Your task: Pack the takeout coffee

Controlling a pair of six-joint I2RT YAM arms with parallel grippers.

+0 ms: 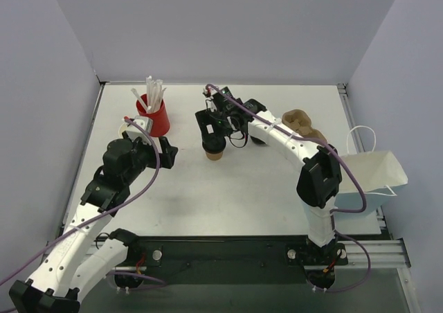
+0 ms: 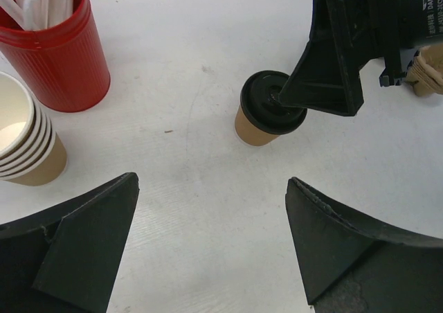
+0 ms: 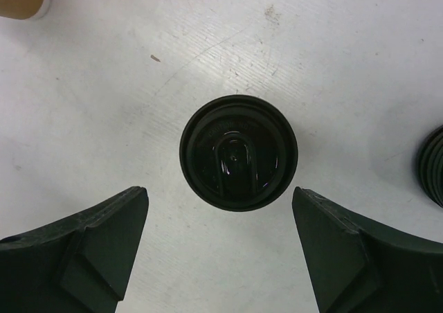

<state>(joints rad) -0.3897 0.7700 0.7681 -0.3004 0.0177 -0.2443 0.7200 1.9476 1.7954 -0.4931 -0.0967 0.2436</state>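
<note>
The takeout coffee (image 1: 214,149), a tan paper cup with a black lid, stands upright on the white table near its middle. My right gripper (image 1: 219,129) hangs just above it, pointing down. In the right wrist view the lid (image 3: 239,152) lies between and just beyond the open fingers of that gripper (image 3: 219,190), which hold nothing. My left gripper (image 1: 168,152) sits to the cup's left, open and empty (image 2: 211,188). In the left wrist view the coffee (image 2: 266,115) stands ahead of it, and a right finger (image 2: 325,70) overlaps the lid's rim.
A red container of straws (image 1: 155,112) and a stack of cream cups (image 1: 130,127) stand at the left. A brown cup carrier (image 1: 301,122) lies at the back right. A light-blue paper bag (image 1: 374,171) stands at the right edge. Black lids (image 3: 432,164) sit close beside the coffee.
</note>
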